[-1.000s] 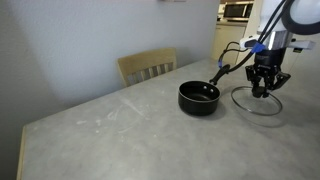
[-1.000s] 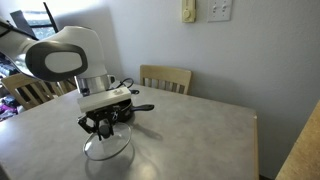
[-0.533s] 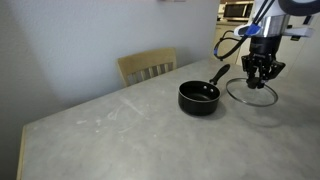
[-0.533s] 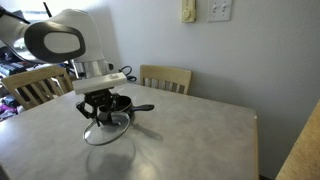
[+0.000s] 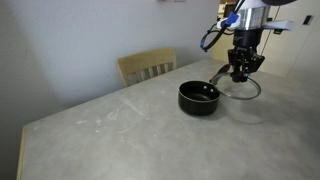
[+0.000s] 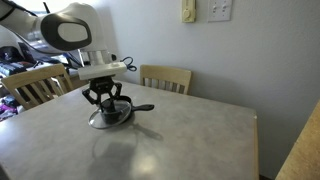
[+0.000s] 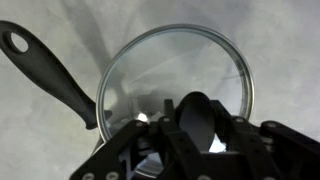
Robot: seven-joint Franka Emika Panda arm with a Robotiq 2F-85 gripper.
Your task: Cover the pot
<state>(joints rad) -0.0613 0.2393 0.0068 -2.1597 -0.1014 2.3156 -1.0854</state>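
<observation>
- The pot (image 5: 198,97) stands open on the grey desk (image 5: 120,135), toward the far edge, with nothing on its rim.
- Its long black handle (image 5: 218,73) reaches toward the hand (image 5: 240,74).
- The glass lid (image 5: 245,90) hangs tilted under the hand, just beside the pot, by the handle end and not over the bowl.
- The hand is pressed together on the lid's black knob (image 7: 197,115). Only the wrist view makes this pinch plain, with the dark fingers framing the knob from below.
- The wrist view also shows most of the round rim of the lid (image 7: 170,62) and the handle (image 7: 50,72) with its hanging hole, but not the pot's bowl.
- In an exterior view the lid (image 6: 108,119) sits in front of the pot, so the bowl is mostly hidden and its handle (image 6: 143,107) sticks out sideways.
- Counted: one pot, one lid, one hand.
- Both exterior views show a wooden chair (image 5: 147,66) at the desk's far side. Only one shows a second chair (image 6: 35,85), and two wall plates (image 6: 188,11).
</observation>
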